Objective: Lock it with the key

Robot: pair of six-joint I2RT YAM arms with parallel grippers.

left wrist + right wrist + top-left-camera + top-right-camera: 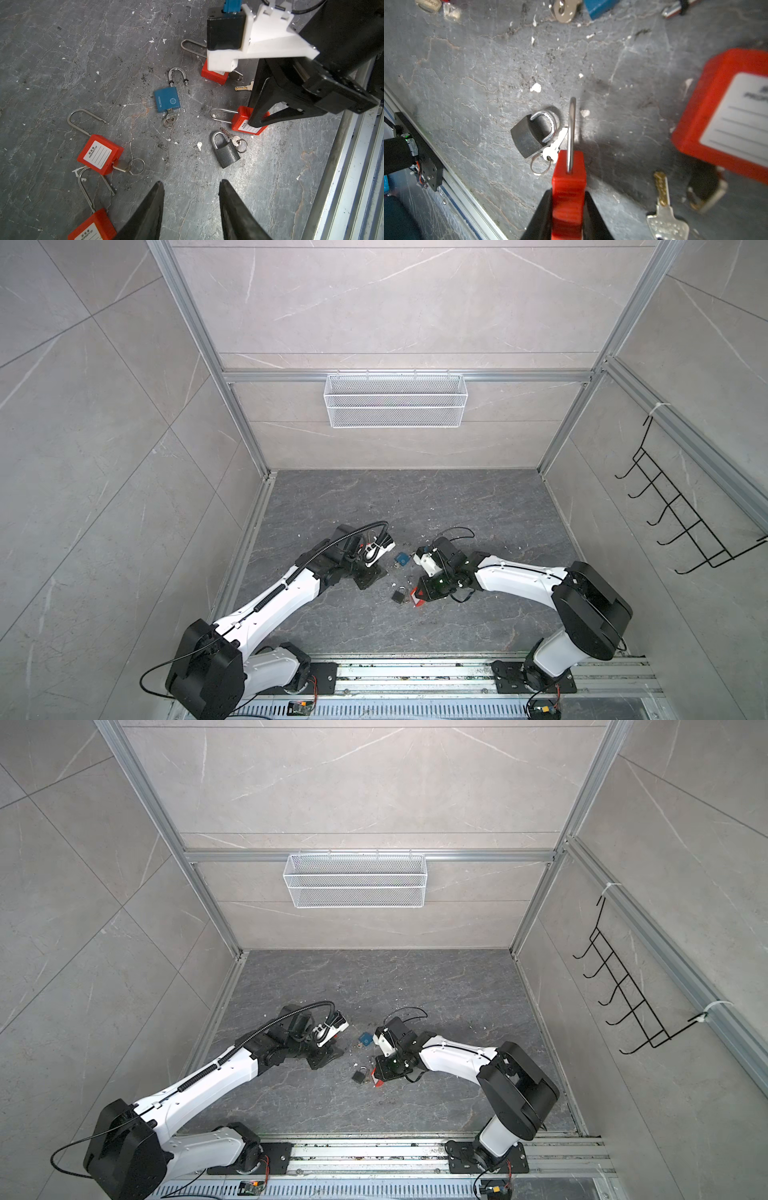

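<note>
My right gripper (568, 192) is shut on the body of a red padlock (569, 176) just above the grey floor, and its silver shackle (572, 133) points away from the wrist. In the left wrist view the right gripper (259, 124) clamps this red padlock (241, 120). A loose brass-tipped key (662, 207) lies beside it on the floor. My left gripper (191, 182) stands open over bare floor, holding nothing. In both top views the red padlock (417, 598) (377, 1078) sits between the two arms.
A dark grey padlock (226, 151) with ringed keys and a blue padlock (167, 99) with a key in it lie nearby. Other red padlocks (99, 153) (214, 74) are scattered around. An aluminium rail (342, 187) edges the floor. A mesh basket (395, 400) hangs on the back wall.
</note>
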